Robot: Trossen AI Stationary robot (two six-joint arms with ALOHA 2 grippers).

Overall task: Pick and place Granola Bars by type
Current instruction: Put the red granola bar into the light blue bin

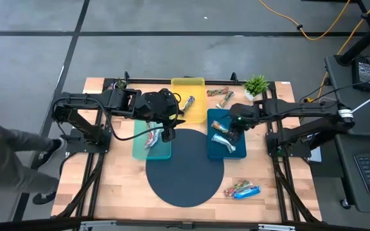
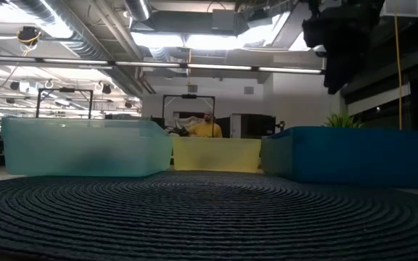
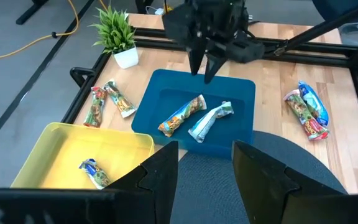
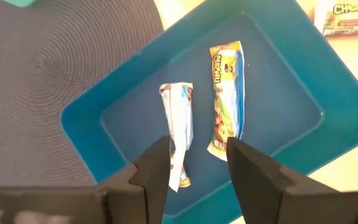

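Note:
My right gripper [image 4: 194,163] hangs open above the blue tray [image 1: 214,146], touching nothing. Two Granola Bars lie flat on the tray's floor: a blue-white one [image 4: 178,127] and a brown-green one [image 4: 227,99]. My left gripper [image 3: 205,168] stands open and empty over the round dark mat's far part, beside the pale teal tray [image 1: 162,153], which holds a red bar [image 1: 151,137]. One bar [image 1: 189,102] lies in the yellow tray [image 1: 188,83]. Two bars [image 1: 220,97] rest on the wood at the far right, and others [image 1: 243,190] at the near right.
A round dark mat [image 1: 186,176] lies at the table's near middle. A small potted plant [image 1: 256,85] stands at the far right corner. A person stands beyond the table's left edge [image 1: 5,154]. Another person shows in the room behind [image 2: 207,127].

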